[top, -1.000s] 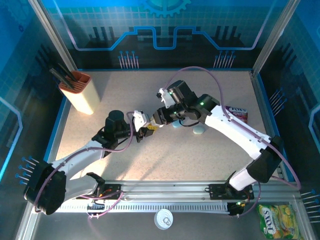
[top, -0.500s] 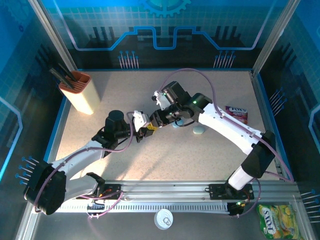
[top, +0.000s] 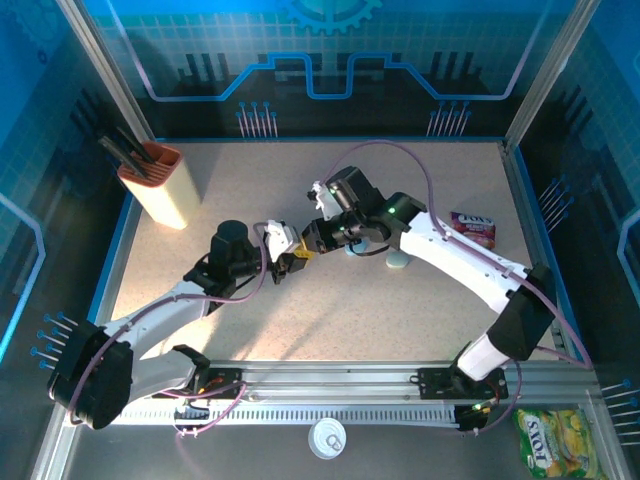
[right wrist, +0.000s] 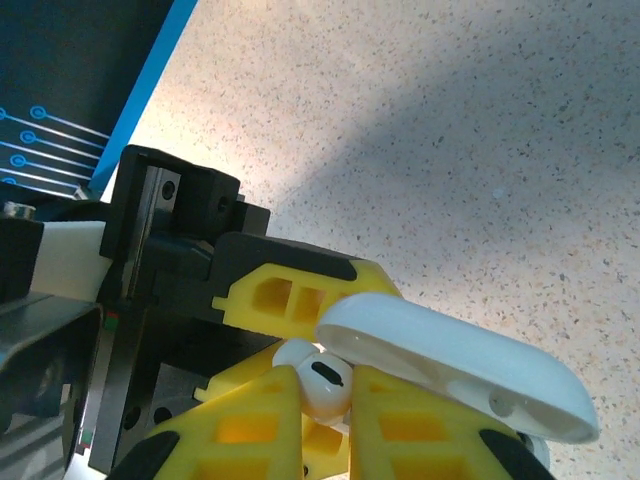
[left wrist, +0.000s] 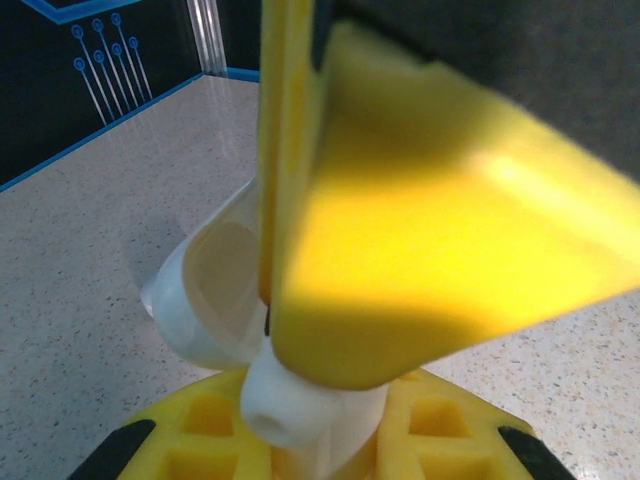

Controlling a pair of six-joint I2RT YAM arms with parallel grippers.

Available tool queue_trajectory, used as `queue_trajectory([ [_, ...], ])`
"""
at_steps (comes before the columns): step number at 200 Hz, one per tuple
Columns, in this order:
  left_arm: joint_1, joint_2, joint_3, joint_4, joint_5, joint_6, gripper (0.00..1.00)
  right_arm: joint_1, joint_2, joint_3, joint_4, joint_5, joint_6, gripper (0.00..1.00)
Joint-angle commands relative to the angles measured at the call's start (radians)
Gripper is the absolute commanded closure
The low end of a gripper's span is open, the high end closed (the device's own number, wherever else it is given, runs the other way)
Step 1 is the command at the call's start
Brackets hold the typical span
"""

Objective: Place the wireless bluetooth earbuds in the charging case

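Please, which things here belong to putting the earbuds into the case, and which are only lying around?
For the job: earbud, pinched in the right hand; open white charging case, held by the left hand.

Lying about: tan holder; red packet; pale pebble-shaped case on the table; green packet; round white lid.

Bench (top: 400,300): beige, dark-speckled.
Earbud (right wrist: 322,385): white, dark spot.
Charging case (right wrist: 450,365): glossy white.
Fingers (right wrist: 240,430): yellow, black corners.
Holder (top: 160,190): cream, orange rim.
Packet (top: 472,226): red and pink.
Pouch (top: 553,440): green and yellow.
Walls (top: 330,60): blue, circuit-line pattern.
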Motion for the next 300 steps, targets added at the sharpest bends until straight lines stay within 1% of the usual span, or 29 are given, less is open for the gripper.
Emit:
queue_trajectory([
  [1, 0.002, -0.007, 0.005, 0.095, -0.046, -0.006, 0.83, 0.004, -0.036, -0.071, 0.08, 0.053, 0.105, 0.87],
  [43, 0.002, -0.003, -0.003, 0.107, -0.111, 0.009, 0.83, 0.017, -0.077, -0.144, 0.163, 0.152, 0.216, 0.88],
  [71, 0.002, 0.012, -0.005, 0.12, -0.139, 0.018, 0.83, 0.017, -0.097, -0.187, 0.218, 0.183, 0.274, 0.88],
  [90, 0.002, 0.025, -0.008, 0.14, -0.149, 0.017, 0.83, 0.017, -0.089, -0.188, 0.217, 0.204, 0.306, 0.88],
  [117, 0.002, 0.033, -0.009, 0.156, -0.174, 0.021, 0.83, 0.019, -0.089, -0.197, 0.203, 0.277, 0.384, 0.88],
  [157, -0.003, 0.046, -0.005, 0.175, -0.184, 0.036, 0.84, 0.027, -0.07, -0.208, 0.22, 0.289, 0.473, 0.88],
  [189, -0.022, 0.058, -0.011, 0.217, -0.242, 0.034, 0.85, 0.054, -0.067, -0.227, 0.235, 0.373, 0.556, 0.88],
  [215, -0.034, 0.078, -0.013, 0.246, -0.283, 0.049, 0.85, 0.064, -0.057, -0.241, 0.26, 0.392, 0.621, 0.87],
  [239, -0.038, 0.084, -0.01, 0.256, -0.297, 0.063, 0.86, 0.071, -0.048, -0.234, 0.261, 0.405, 0.658, 0.86],
  [282, -0.042, 0.094, -0.007, 0.269, -0.312, 0.069, 0.86, 0.078, -0.027, -0.254, 0.309, 0.382, 0.742, 0.86],
  [300, -0.046, 0.097, -0.003, 0.274, -0.311, 0.069, 0.86, 0.085, -0.017, -0.256, 0.316, 0.381, 0.761, 0.83],
])
